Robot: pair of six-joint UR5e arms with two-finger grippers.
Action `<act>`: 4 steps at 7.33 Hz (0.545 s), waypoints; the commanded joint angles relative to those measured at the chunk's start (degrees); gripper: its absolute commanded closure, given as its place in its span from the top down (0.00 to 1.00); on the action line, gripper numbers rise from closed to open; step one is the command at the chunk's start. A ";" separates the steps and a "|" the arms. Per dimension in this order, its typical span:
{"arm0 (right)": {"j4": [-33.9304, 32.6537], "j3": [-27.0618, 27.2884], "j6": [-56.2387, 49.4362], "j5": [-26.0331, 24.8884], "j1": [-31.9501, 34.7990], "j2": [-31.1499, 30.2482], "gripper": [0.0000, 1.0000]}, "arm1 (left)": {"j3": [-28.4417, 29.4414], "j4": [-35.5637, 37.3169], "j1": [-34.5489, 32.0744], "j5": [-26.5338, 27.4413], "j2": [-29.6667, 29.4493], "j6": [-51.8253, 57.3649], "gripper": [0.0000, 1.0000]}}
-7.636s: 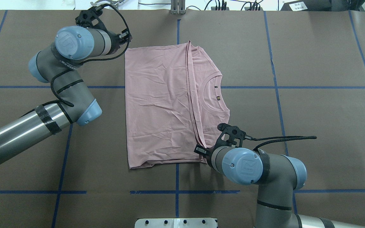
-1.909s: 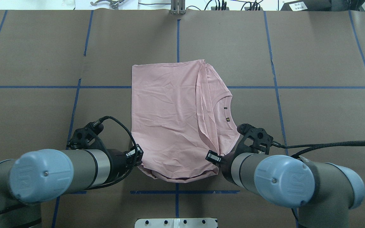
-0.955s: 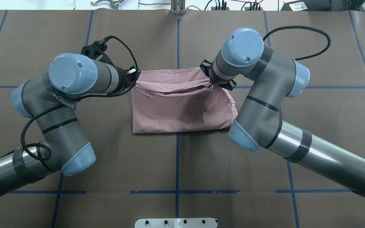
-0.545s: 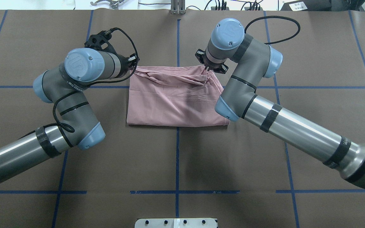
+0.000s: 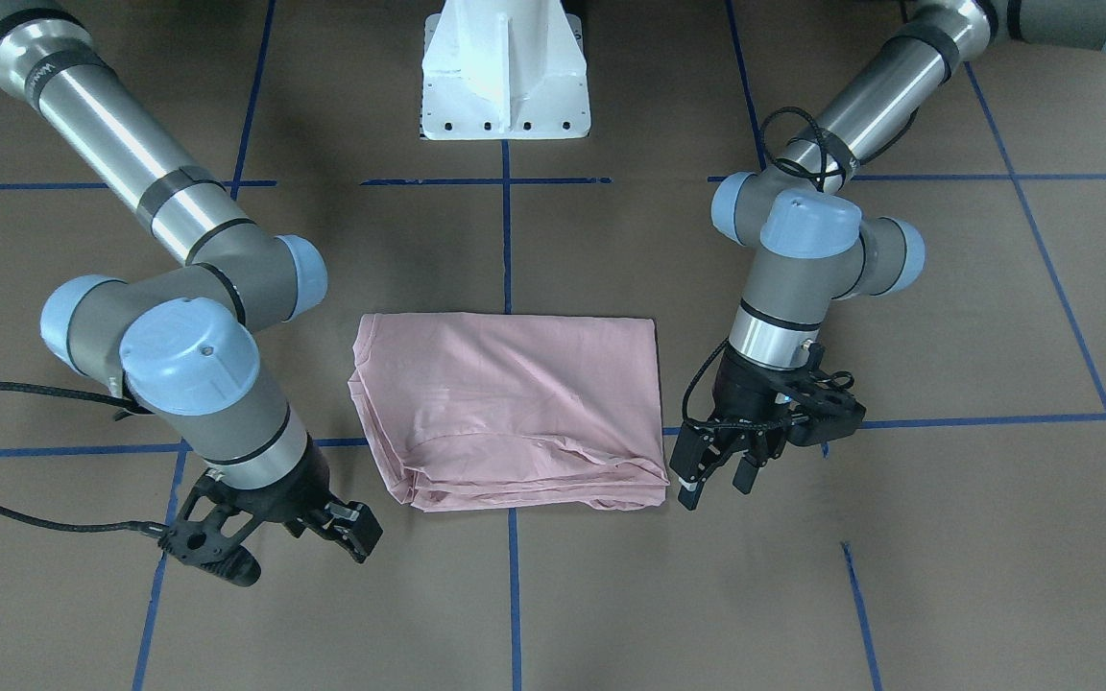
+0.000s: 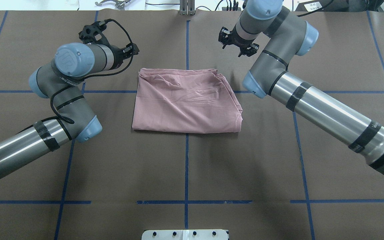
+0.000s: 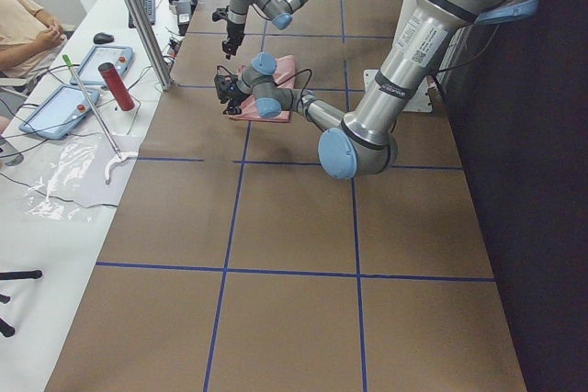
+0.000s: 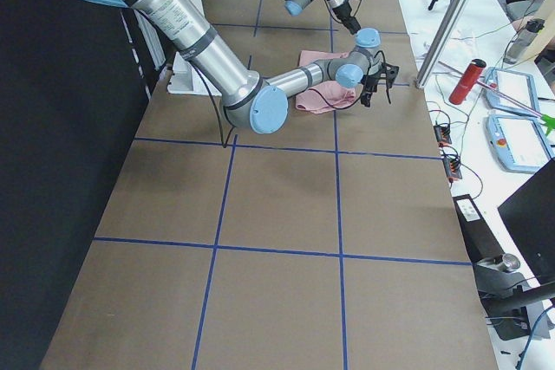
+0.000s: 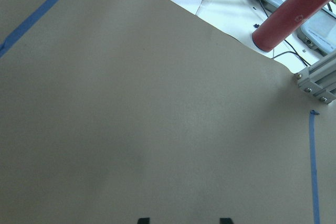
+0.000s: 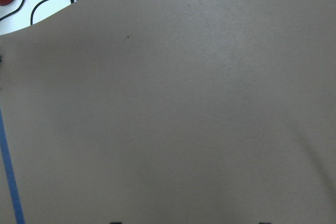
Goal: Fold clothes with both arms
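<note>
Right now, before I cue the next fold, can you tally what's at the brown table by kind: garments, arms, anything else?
Pink T-shirt: 1
Robot arms: 2, the left arm and the right arm
White pedestal: 1
Total: 4

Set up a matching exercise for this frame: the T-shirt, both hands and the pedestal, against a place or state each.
1 T-shirt
2 left hand
3 right hand
4 pedestal

a white, on the robot's side of the T-shirt
b open, off the T-shirt's far left corner
c folded, lying flat
d open, off the T-shirt's far right corner

Pairs: 1-c, 2-b, 3-d, 4-a
</note>
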 commanded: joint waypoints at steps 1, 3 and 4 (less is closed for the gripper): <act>-0.27 9.07 -8.42 9.40 7.79 -10.25 1.00 | -6.73 0.23 -6.42 -11.33 7.45 12.63 1.00; -1.75 10.87 -32.25 20.30 20.96 -18.71 1.00 | -10.03 0.76 -20.36 -31.43 17.40 36.56 1.00; -5.15 10.87 -44.65 21.05 24.85 -21.10 1.00 | -9.86 1.54 -26.53 -36.93 20.23 47.04 1.00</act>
